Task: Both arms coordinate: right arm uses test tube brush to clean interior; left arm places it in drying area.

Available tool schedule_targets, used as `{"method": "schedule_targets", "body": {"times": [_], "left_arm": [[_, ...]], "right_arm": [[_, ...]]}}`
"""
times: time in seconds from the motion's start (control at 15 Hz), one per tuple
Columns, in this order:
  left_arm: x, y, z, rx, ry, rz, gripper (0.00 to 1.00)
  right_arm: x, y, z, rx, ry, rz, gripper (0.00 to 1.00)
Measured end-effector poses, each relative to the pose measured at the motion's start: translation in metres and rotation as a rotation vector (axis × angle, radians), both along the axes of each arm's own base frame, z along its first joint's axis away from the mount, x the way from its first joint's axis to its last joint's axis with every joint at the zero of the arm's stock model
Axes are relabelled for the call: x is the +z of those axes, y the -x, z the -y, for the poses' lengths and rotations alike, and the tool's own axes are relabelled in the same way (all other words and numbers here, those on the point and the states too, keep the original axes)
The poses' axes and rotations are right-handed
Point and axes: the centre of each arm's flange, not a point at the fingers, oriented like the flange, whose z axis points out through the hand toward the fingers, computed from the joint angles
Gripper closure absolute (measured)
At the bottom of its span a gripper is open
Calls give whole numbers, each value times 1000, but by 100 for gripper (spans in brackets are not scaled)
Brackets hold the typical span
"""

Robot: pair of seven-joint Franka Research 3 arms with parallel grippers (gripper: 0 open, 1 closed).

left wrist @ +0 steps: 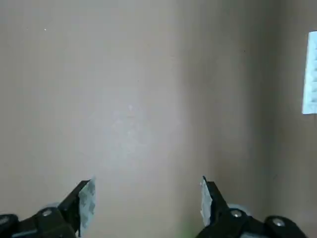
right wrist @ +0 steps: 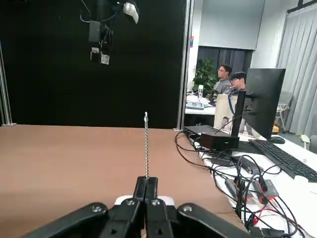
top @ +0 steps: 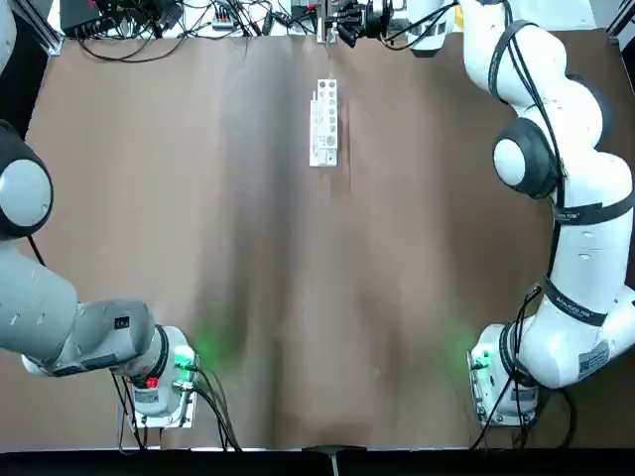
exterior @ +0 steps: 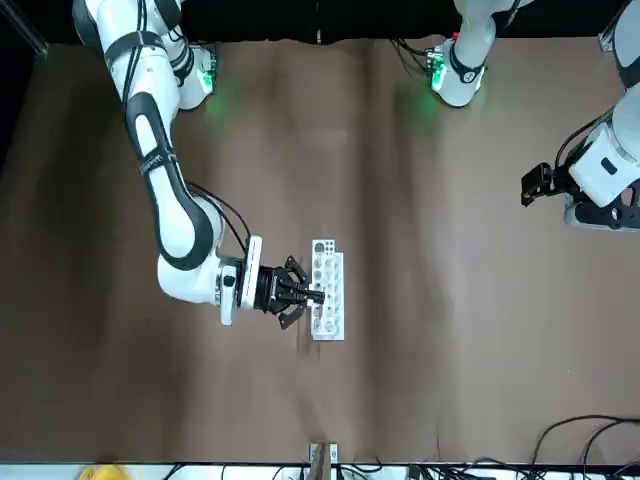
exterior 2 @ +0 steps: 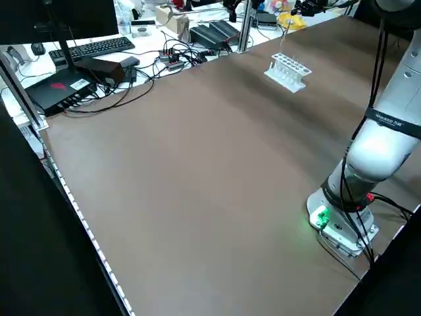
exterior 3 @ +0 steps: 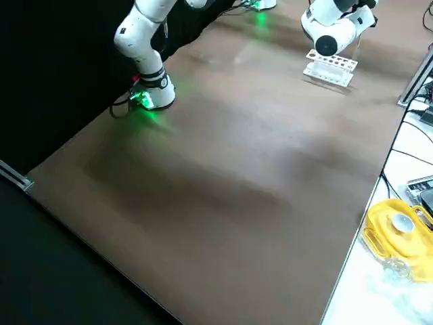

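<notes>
My right gripper [right wrist: 147, 184] is shut on the test tube brush [right wrist: 146, 144], a thin twisted wire that sticks straight out from the closed fingertips. In the front view this gripper [exterior: 316, 295] hovers level beside the drying area [exterior: 328, 290], a narrow white rack with rows of round holes, and points at it. The rack [top: 324, 124] stands at the table's far middle. My left gripper [left wrist: 147, 198] is open over bare brown table, with only the rack's edge [left wrist: 311, 74] in its view. It sits far off on the robot's left side [exterior: 530, 187].
Cables, a keyboard [exterior 2: 92, 47] and black boxes crowd the desk past the table's far edge. A yellow object [exterior 3: 396, 230] lies off the table's corner. People sit at desks [right wrist: 230, 82] in the room beyond. Both green-lit bases [top: 169, 372] stand on the near edge.
</notes>
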Motion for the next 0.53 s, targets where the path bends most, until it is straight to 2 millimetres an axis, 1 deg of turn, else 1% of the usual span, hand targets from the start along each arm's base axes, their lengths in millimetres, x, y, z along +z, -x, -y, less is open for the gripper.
{"method": "schedule_targets", "body": {"times": [0.33,0.53], "left_arm": [[0,0,0,-1,0,0,0],[0,0,0,-1,0,0,0]], "right_arm": [[-1,-1,2,-4,1,0,98],[-8,1,1,0,3,-11,98]]}}
